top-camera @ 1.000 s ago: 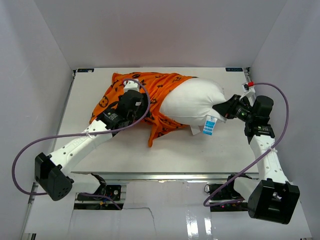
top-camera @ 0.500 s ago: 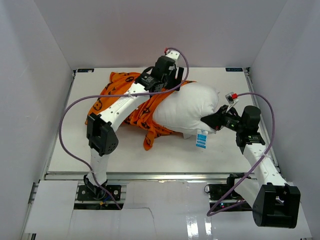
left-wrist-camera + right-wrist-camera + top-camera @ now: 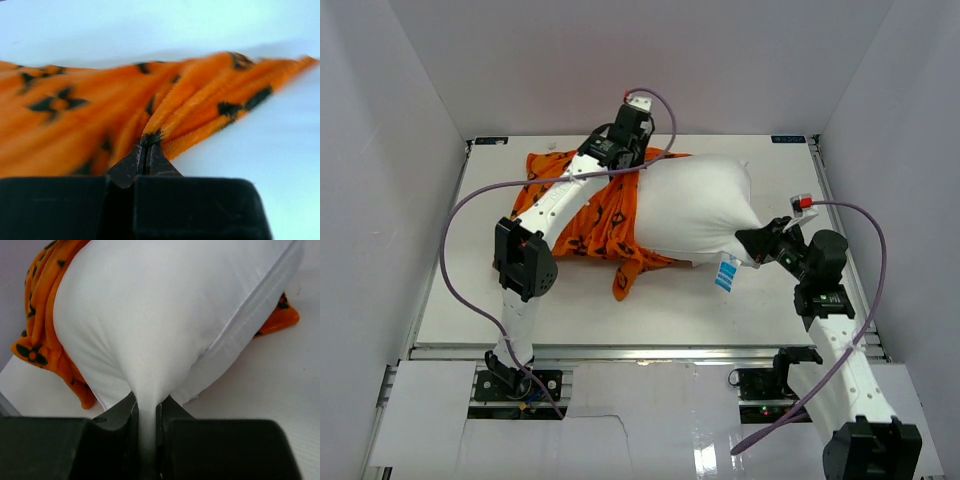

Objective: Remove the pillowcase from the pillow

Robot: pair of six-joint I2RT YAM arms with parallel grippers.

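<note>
The white pillow (image 3: 695, 205) lies mid-table, its left end still inside the orange black-printed pillowcase (image 3: 585, 215). My left gripper (image 3: 638, 160) reaches over to the far edge of the case, beside the pillow's far left shoulder. In the left wrist view it (image 3: 146, 145) is shut on a fold of the orange pillowcase (image 3: 75, 115). My right gripper (image 3: 748, 241) is shut on the pillow's near right corner. In the right wrist view, white pillow (image 3: 165, 315) fabric is stretched between its jaws (image 3: 147, 410), and the pillowcase (image 3: 42, 330) shows behind.
A white-and-blue tag (image 3: 725, 272) hangs from the pillow's near edge. White walls enclose the table (image 3: 720, 320) on the left, right and far sides. Purple cables (image 3: 460, 240) loop beside both arms. A metal rail (image 3: 640, 352) runs along the near edge.
My left arm swung from the case's near left side to its far edge, then shut on the fabric. The right gripper kept hold of the pillow corner and barely moved.
</note>
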